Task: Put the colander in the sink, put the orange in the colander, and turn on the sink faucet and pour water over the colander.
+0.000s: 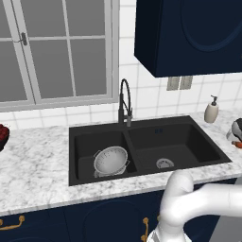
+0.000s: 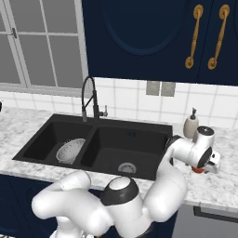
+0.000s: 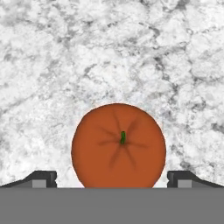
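Note:
The silvery colander (image 1: 111,160) (image 2: 70,151) sits in the left basin of the black sink (image 1: 142,124) (image 2: 135,124). Behind the divider between the basins rises the dark gooseneck faucet (image 1: 124,101) (image 2: 88,100). The orange (image 3: 118,146) (image 2: 199,170) rests on the marble counter to the right of the sink, stem up. My gripper (image 3: 113,179) (image 2: 211,162) hangs over it, open. Its two dark fingertips (image 3: 43,178) stand wide, one on each side of the orange, a little apart from it.
A white soap dispenser (image 1: 211,111) (image 2: 190,124) stands on the counter behind the orange. A dark red bowl-like thing (image 1: 2,134) sits at the far left of the counter. Dark blue wall cabinets (image 1: 189,33) hang above the right basin.

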Controlling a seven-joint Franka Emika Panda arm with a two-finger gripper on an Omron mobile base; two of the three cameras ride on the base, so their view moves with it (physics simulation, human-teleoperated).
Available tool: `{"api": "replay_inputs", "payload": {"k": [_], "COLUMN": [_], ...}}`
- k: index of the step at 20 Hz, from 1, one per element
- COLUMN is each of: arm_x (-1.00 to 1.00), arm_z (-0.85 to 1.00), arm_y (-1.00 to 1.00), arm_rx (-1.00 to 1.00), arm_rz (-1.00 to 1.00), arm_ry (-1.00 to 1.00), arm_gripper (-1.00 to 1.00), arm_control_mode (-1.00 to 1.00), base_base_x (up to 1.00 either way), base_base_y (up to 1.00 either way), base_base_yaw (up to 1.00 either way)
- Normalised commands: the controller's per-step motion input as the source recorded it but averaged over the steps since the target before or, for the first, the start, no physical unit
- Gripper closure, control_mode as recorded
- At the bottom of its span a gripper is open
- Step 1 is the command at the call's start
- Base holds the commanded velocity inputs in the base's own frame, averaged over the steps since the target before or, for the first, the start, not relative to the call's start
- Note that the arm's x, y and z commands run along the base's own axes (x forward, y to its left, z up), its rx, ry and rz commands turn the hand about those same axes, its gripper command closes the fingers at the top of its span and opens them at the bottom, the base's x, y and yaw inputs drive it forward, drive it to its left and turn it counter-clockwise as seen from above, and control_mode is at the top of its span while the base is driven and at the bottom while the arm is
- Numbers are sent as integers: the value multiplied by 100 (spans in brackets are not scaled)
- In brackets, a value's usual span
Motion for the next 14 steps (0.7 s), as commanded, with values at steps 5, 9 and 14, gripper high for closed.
{"api": "replay_inputs", "payload": {"k": [5,9,14], "arm_x": [12,4,9], "arm_z": [-8,-11,-16], "arm_y": [-24,-7,0], "arm_rx": [0,0,0], "arm_rz": [0,0,0], "arm_ry": [0,0,-1], "arm_gripper": [-100,-100,100], "arm_control_mode": [-100,-100,-100], "base_base_x": [0,0,0], "base_base_y": [0,0,0], "base_base_yaw": [0,0,0]}}
